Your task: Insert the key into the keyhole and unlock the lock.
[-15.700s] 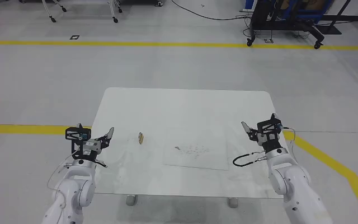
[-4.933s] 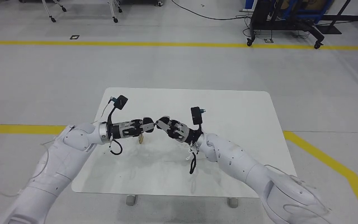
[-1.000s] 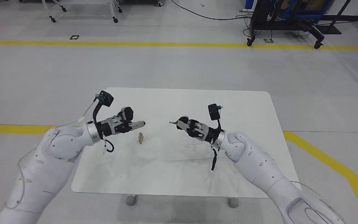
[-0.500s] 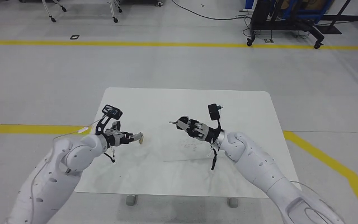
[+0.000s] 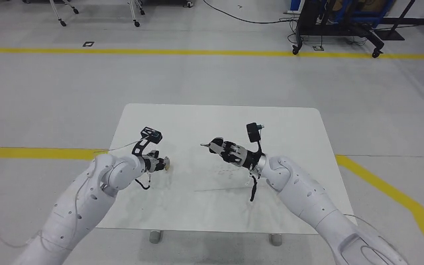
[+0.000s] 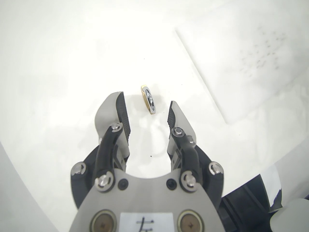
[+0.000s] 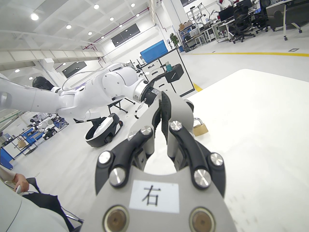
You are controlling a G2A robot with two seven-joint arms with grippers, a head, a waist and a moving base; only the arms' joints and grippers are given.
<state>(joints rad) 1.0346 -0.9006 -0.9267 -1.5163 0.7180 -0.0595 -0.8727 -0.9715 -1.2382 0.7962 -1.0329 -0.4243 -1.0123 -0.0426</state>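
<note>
A small brass padlock stands on edge on the white table toward its left side. My left gripper is low over the table, right at the lock. In the left wrist view the left gripper is open, with the padlock between its fingertips and touching neither. My right gripper hovers above the table's middle, shut on the key, whose thin tip points toward the lock. From the right wrist the shut right gripper faces the padlock.
A thin clear sheet with faint speckles lies on the table's middle front; its corner is just beside the lock. The table's left edge is close behind my left arm.
My left arm has swung round and come down, bringing its open gripper from higher up and left of the lock to either side of it. The right arm holds the key still.
</note>
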